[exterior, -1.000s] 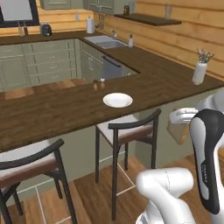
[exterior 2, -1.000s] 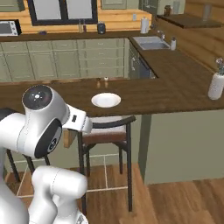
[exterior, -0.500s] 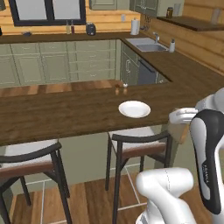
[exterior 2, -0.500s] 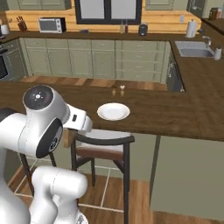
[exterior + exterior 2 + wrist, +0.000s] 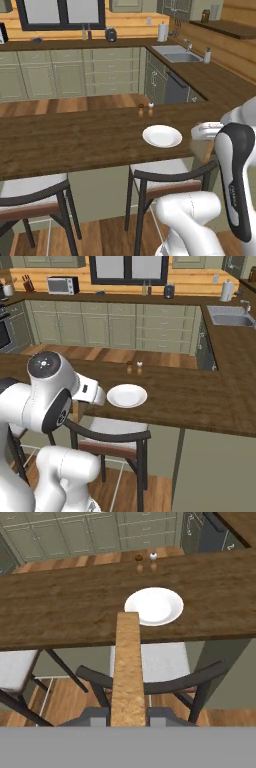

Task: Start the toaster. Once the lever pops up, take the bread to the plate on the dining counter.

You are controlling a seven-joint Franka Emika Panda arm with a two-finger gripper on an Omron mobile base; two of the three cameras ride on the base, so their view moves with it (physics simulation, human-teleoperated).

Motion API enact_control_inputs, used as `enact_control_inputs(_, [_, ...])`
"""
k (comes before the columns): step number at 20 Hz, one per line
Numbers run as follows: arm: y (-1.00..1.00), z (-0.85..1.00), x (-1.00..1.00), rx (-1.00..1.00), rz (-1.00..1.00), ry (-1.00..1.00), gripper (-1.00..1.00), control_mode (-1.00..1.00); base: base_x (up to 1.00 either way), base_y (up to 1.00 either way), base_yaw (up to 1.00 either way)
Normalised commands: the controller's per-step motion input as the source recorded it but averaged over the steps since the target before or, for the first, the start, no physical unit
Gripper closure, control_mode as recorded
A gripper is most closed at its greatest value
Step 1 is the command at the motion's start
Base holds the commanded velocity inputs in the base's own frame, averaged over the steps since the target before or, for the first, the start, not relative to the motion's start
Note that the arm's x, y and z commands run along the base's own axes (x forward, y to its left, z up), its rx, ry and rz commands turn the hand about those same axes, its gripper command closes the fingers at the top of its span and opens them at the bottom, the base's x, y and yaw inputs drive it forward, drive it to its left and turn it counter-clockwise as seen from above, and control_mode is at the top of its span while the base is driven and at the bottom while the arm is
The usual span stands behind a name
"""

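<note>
Readable text: none in any of the three views.
Robot arm (image 5: 235, 190): a small pale vertical marking on its dark link, too blurred to read.
Microwave (image 5: 62, 285): far left on the back worktop, no lettering can be made out.
Bottles (image 5: 86, 34): far back below the window, any labels too small to tell.
</note>
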Motion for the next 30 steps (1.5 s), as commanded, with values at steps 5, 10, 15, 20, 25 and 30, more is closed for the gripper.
enact_control_inputs(5, [-0.35, -0.06, 0.93, 0.00, 0.01, 0.03, 1.00, -1.00, 0.00, 0.00, 0.00])
enact_control_inputs(10, [-0.27, -0.43, 1.00, 0.00, 0.07, 0.07, 1.00, -1.00, 0.00, 0.00, 0.00])
enact_control_inputs(15, [-0.01, -0.68, 1.00, 0.10, 0.15, 0.07, 1.00, -1.00, 0.00, 0.00, 0.00])
enact_control_inputs(20, [0.00, -0.47, 1.00, 0.13, 0.15, 0.07, 1.00, -1.00, 0.00, 0.00, 0.00])
enact_control_inputs(25, [-0.01, -0.31, 1.00, 0.06, 0.06, 0.15, 1.00, -1.00, 0.00, 0.00, 0.00])
enact_control_inputs(30, [-0.08, -0.32, 1.00, 0.00, 0.02, 0.10, 1.00, -1.00, 0.00, 0.00, 0.00])
